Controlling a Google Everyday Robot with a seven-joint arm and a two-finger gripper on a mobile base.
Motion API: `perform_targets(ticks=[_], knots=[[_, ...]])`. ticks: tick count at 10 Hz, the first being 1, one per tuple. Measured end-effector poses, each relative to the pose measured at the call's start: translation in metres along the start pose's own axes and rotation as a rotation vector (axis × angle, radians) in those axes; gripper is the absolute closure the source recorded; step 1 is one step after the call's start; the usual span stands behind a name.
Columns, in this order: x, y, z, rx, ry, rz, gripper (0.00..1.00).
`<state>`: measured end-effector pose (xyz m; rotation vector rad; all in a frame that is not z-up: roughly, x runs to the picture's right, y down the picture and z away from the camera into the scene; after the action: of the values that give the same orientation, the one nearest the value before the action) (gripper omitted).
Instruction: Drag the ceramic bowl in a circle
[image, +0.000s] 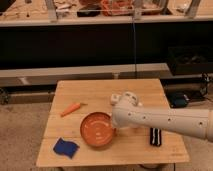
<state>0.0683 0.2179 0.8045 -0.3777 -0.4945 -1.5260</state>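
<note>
The ceramic bowl (97, 129) is a wide, shallow, orange-brown bowl standing on the wooden table (95, 92), in the front middle. My white arm reaches in from the right and ends at the bowl's right rim. The gripper (115, 124) is at that rim, mostly hidden behind the arm's wrist.
A carrot (71, 108) lies left of the bowl. A blue sponge (66, 148) sits at the front left corner. A small white cup (115, 98) stands behind the arm. A black object (155, 136) lies at the front right. A dark shelf runs behind the table.
</note>
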Motion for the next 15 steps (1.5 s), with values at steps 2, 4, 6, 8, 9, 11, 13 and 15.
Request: perform_targets(ticks=[2,4,6,8,9,11,13,15], knots=[[0.003,-0.014,-0.001,-0.001,-0.001,-0.028,0.97],[0.013,-0.030,-0.013,-0.004,-0.003,-0.140,0.99],[0.014,-0.044,-0.016,-0.012,-0.006,-0.173,0.99],[0.016,-0.065,-0.017,-0.009,-0.001,-0.197,0.99],[0.020,-0.064,-0.018,-0.011,-0.001,-0.209,0.99],[0.030,-0.062,-0.020,-0.018,-0.002,-0.237,0.99],[0.036,-0.070,-0.023,-0.010,-0.003,-0.244,0.99],[0.041,-0.068,-0.025,-0.009,-0.003,-0.248,0.99]])
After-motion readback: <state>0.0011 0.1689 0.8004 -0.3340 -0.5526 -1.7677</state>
